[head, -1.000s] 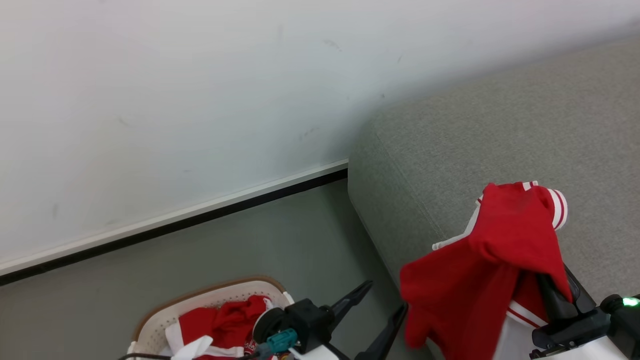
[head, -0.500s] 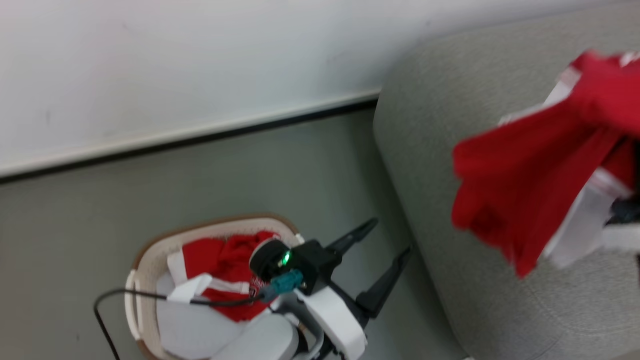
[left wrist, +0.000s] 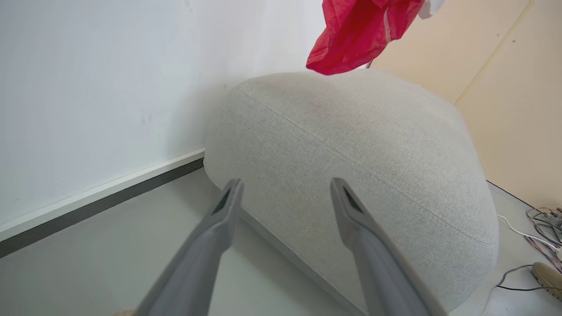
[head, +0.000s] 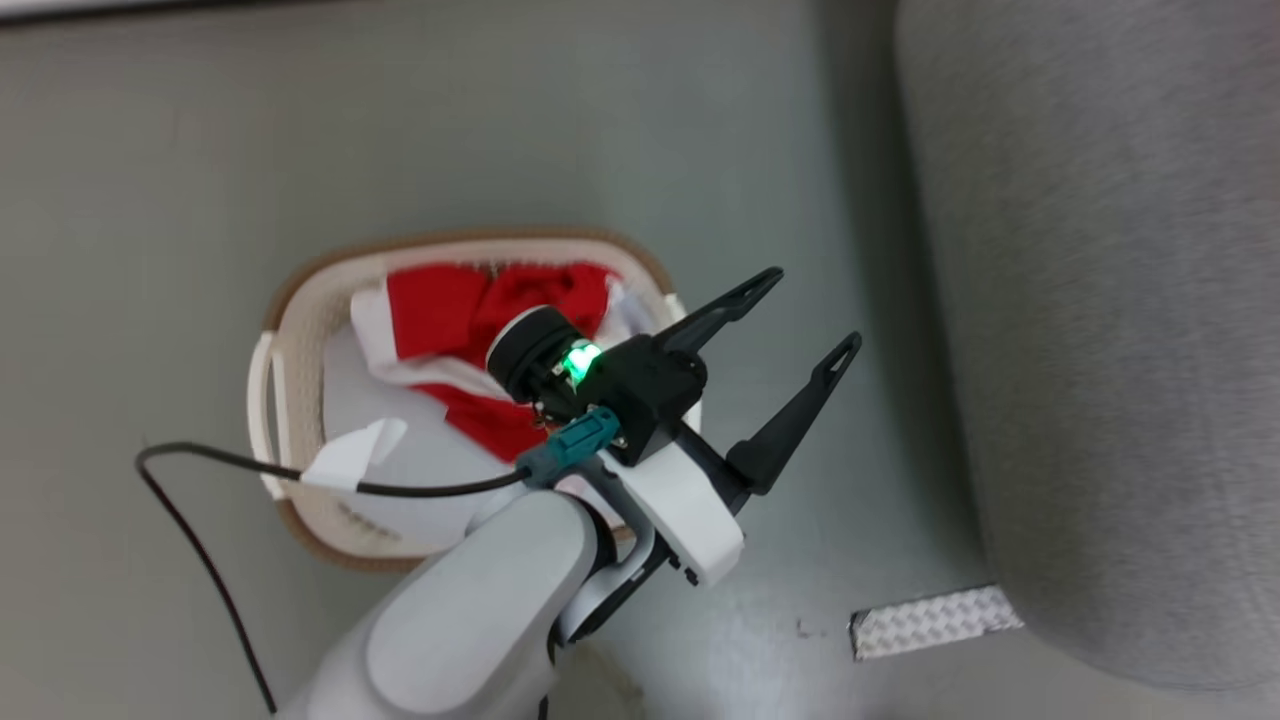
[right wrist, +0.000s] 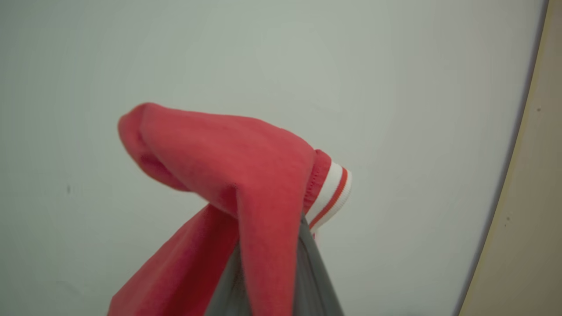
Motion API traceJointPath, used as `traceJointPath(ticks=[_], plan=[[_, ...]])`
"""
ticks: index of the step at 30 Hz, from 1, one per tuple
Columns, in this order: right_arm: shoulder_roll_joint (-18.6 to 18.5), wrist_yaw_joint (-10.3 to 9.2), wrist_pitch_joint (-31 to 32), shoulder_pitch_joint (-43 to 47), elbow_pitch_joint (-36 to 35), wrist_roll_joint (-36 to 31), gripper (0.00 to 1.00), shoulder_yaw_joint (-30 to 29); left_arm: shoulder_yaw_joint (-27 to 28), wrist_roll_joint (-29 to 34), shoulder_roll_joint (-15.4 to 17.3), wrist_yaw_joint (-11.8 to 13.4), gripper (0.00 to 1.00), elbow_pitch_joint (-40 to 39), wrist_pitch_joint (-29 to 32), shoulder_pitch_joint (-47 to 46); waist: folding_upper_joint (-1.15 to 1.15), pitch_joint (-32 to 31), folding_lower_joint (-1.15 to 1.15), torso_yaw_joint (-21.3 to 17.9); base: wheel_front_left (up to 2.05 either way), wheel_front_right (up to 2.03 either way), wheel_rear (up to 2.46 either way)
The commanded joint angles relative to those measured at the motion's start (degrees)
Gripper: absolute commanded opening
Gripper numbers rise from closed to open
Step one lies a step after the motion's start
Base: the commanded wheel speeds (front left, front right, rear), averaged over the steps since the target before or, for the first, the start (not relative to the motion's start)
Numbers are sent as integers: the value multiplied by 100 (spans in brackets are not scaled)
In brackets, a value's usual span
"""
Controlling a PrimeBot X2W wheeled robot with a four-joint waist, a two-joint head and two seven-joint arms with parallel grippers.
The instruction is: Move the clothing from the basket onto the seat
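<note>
The cream basket (head: 300, 300) stands on the floor left of the grey seat (head: 1100, 300). Red clothing with white trim (head: 450, 310) lies in it on a pale sheet (head: 400, 490). My left gripper (head: 812, 310) hangs open and empty over the floor between basket and seat. In the left wrist view its fingers (left wrist: 286, 183) point at the seat (left wrist: 351, 131), and a red garment (left wrist: 355, 35) dangles above it. The right wrist view has my right gripper (right wrist: 268, 263) shut on that red garment (right wrist: 228, 158), which drapes over the fingers and hides their tips.
A black cable (head: 200, 500) with a white tag runs from my left wrist across the basket to the floor. A metal tread plate (head: 935, 620) lies by the seat's near corner. A white wall with a dark skirting (left wrist: 88, 206) stands behind. Loose wires (left wrist: 544, 219) lie right of the seat.
The head camera has tilted down toward the basket. The right gripper with the red garment rose up and right and left the head view. The left gripper stays open.
</note>
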Motion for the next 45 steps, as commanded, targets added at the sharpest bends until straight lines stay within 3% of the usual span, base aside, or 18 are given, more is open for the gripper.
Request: traceJointPath(ticks=[1,4,7,17,20,21,22,30,45], plan=[[-191,-14,68,-321,277,-73,0,-135,5,114,-5,-31,100,-36,4,-109,0,496,-3,320,0,0,0],[-408,-13,151,-771,819,-138,0,-357,-2,80,-19,8,100,-80,59,-150,0,659,-3,411,0,0,0],[-399,-14,99,-925,1420,-266,0,-539,-1,88,-20,82,100,-162,88,-127,0,797,-3,466,0,0,0],[461,-14,-201,-354,3539,-1134,0,-1326,-49,5,206,247,100,-221,188,265,0,693,-3,446,0,0,0],[651,-14,-230,-220,3705,-1355,49,-1443,-8,-47,291,306,100,-248,194,363,0,507,-3,390,0,0,0],[680,-14,-229,-177,3708,-1432,82,-1485,4,-61,316,307,100,-253,210,401,0,433,-3,365,0,0,0],[708,-14,-232,-132,3662,-1509,100,-1506,18,-80,330,326,100,-261,209,428,0,355,-3,341,0,0,0],[1133,-14,-233,810,2894,-1965,100,-1236,165,-323,455,444,100,-121,-54,822,0,-455,-3,165,0,0,0],[2106,-14,-225,3776,-51,-1829,100,-409,894,-876,556,858,100,355,-961,2121,0,-2203,-3,357,0,0,0]])
